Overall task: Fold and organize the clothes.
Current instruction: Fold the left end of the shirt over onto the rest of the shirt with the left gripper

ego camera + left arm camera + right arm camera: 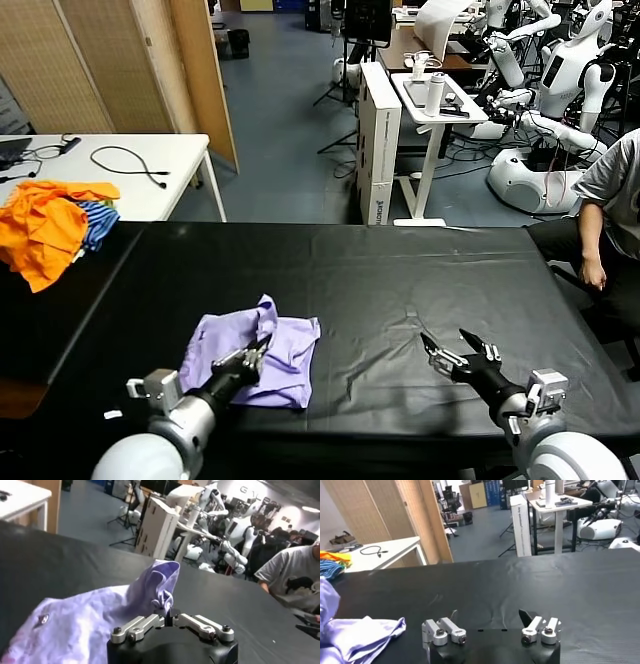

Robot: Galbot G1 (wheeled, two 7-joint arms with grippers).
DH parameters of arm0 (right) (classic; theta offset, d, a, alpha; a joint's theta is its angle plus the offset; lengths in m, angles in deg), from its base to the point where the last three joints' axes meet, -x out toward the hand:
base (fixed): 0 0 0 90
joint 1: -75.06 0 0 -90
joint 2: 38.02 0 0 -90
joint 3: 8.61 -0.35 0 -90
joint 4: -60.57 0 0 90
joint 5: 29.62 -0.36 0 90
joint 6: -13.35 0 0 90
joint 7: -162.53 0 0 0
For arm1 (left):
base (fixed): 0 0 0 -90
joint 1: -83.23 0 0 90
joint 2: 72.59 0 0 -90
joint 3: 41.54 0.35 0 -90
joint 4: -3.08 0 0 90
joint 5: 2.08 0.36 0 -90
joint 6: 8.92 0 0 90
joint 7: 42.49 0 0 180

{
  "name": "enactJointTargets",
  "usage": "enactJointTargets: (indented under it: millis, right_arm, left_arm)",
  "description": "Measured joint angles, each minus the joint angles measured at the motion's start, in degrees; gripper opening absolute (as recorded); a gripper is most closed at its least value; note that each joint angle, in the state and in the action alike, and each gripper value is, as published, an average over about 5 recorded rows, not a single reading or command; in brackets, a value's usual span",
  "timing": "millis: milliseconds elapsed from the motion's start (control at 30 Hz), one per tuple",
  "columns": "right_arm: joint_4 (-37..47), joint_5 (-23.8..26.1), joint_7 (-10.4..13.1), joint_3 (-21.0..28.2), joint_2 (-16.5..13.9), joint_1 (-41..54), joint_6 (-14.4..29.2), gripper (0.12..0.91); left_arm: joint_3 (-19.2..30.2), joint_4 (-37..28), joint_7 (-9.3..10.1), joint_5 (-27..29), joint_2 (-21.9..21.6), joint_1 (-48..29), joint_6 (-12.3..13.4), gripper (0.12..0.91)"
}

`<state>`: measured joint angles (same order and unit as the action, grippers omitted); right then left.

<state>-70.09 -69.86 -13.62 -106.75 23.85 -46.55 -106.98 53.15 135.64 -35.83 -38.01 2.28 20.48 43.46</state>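
Left gripper point(262, 345) pinches the pale lavender thin-fabric T-shirt point(285, 350), raising a fold at its twelve o'clock edge; right gripper point(458, 352) waits at three o'clock, fingers spread. Next, probably set it down.

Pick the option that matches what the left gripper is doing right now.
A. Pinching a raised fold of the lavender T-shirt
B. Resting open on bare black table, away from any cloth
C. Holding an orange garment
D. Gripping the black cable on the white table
A. The left gripper has its fingers shut on a bunched fold of the lavender T-shirt, lifting it off the black table; the right gripper sits open, apart from the cloth.
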Motion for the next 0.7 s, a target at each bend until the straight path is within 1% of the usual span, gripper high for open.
enactJointTargets:
  millis: [333, 500, 567, 600, 700]
  right_arm:
    - [-0.01, 0.68, -0.13, 0.61, 0.10, 0.18, -0.11, 0.907]
    - [-0.29, 1.58, -1.76, 1.23, -0.02, 0.21, -0.15, 0.907]
    - [-0.31, 1.83, -2.55, 1.63, -0.29, 0.30, -0.14, 0.907]
    - [-0.29, 1.89, -2.88, 1.90, -0.49, 0.39, -0.12, 0.907]
    - [0.08, 1.96, -3.44, 2.91, -1.23, 0.94, -0.04, 0.907]
  left_arm:
    - [4.19, -3.66, -0.34, 4.11, 3.07, -1.19, 0.89, 0.187]
    - [5.21, -4.89, -0.30, 5.65, 4.35, -1.40, 1.28, 0.196]
    - [5.37, -5.14, -0.32, 5.84, 4.66, -1.58, 1.45, 0.240]
    - [5.42, -5.20, -0.33, 5.89, 4.76, -1.63, 1.52, 0.281]
    - [5.65, -5.01, -0.31, 5.75, 5.01, -1.50, 1.59, 0.448]
